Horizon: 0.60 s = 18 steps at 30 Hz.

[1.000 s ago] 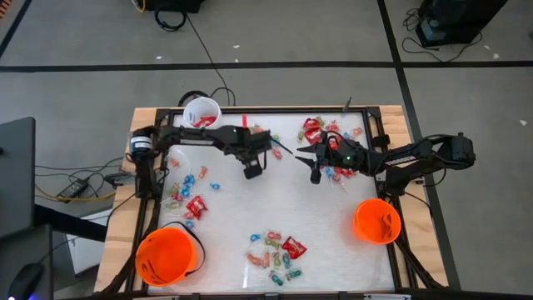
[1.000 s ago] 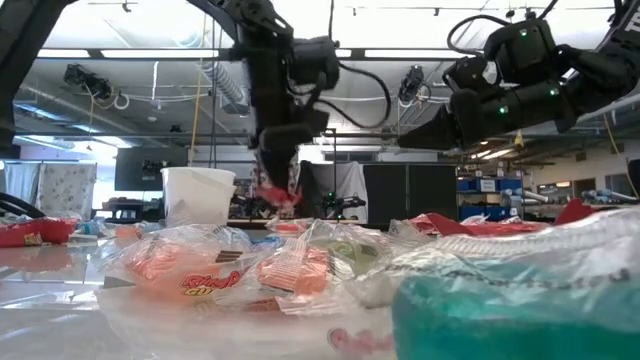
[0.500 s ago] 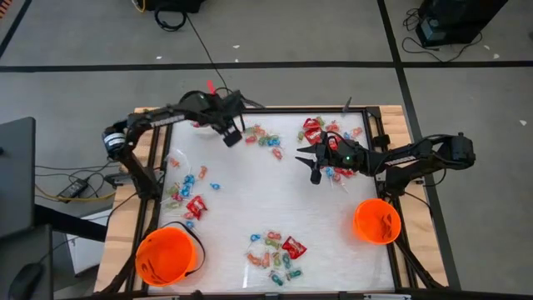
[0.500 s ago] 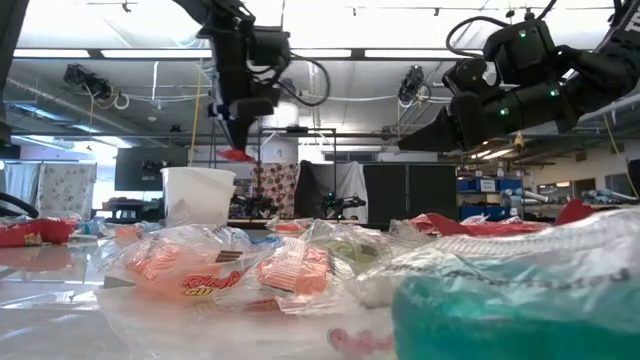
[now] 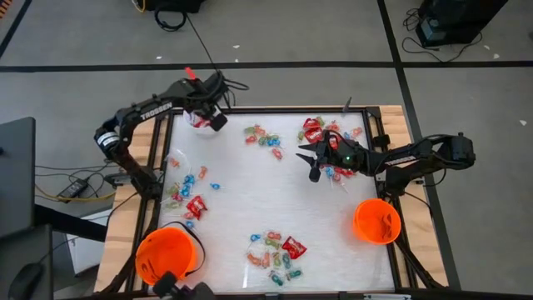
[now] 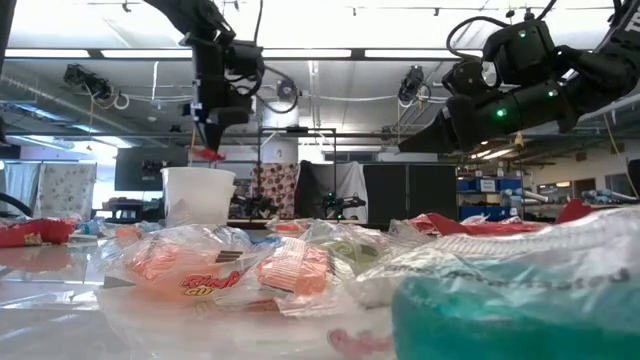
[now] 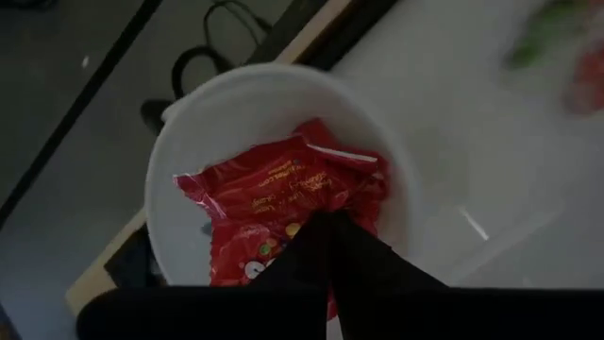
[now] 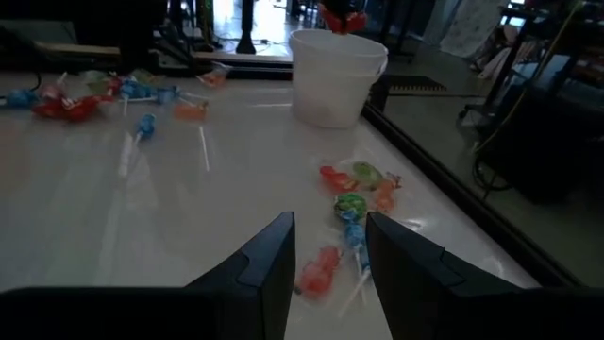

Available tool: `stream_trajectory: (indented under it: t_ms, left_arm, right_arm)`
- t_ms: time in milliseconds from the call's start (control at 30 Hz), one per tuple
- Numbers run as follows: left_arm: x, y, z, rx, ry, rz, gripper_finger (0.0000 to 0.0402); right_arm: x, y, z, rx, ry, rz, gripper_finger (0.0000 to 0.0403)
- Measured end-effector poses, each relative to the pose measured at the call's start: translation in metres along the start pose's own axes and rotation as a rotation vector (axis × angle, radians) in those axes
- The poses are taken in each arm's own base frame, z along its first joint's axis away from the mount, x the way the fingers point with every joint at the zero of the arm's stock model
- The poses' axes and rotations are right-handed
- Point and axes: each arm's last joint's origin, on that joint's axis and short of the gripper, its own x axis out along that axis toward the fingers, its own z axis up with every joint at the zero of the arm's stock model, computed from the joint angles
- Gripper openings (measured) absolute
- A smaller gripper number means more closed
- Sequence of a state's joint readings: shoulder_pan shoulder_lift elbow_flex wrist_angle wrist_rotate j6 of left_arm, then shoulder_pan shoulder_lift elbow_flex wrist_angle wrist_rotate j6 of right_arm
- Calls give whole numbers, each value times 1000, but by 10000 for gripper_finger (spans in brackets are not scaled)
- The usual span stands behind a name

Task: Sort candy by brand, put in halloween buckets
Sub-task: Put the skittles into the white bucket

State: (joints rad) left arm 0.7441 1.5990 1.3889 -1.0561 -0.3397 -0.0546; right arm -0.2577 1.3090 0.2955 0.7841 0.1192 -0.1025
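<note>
My left gripper hangs over the white pail at the table's far left corner, shut on a red packet. The low view shows the pail just below that packet. The left wrist view looks down into the pail, with red packet filling its opening. My right gripper is open and hovers right of centre beside a candy pile; its fingers touch nothing. Two orange buckets stand at the near left and near right. My left gripper pinches the red packet between its two shut fingertips, coming from above and pointing down. The packet hangs below the fingers, lifted clear, over the white pail's opening. Which edge of the packet it has, the fingers hide.
Loose candy lies in heaps on the white tabletop: far middle, left side, near middle. Lollipops lie ahead of the right gripper. Bare table shows in the centre. Cables run on the floor behind the table.
My left gripper has swung from the table's middle toward the far left corner and risen, carrying the red packet clear of the table until it hangs over the white pail. It has stayed shut.
</note>
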Motion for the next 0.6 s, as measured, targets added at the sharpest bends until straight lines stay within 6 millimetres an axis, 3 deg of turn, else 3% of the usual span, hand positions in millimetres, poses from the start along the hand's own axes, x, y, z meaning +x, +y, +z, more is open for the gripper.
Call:
stream_trajectory:
  t_ms: [167,333,467,600]
  left_arm:
    - [13,10,-5,-64,27,23,45]
    - [17,7,-10,-58,44,52,77]
    - [7,-2,-15,-24,40,77,83]
    - [-18,-19,-24,38,-18,52,83]
  right_arm:
    - [0,0,0,0,-1,-1,144]
    - [0,-1,1,-4,-6,-23,144]
    - [0,-1,1,-3,-11,-46,144]
    - [0,-1,1,-3,-11,-46,144]
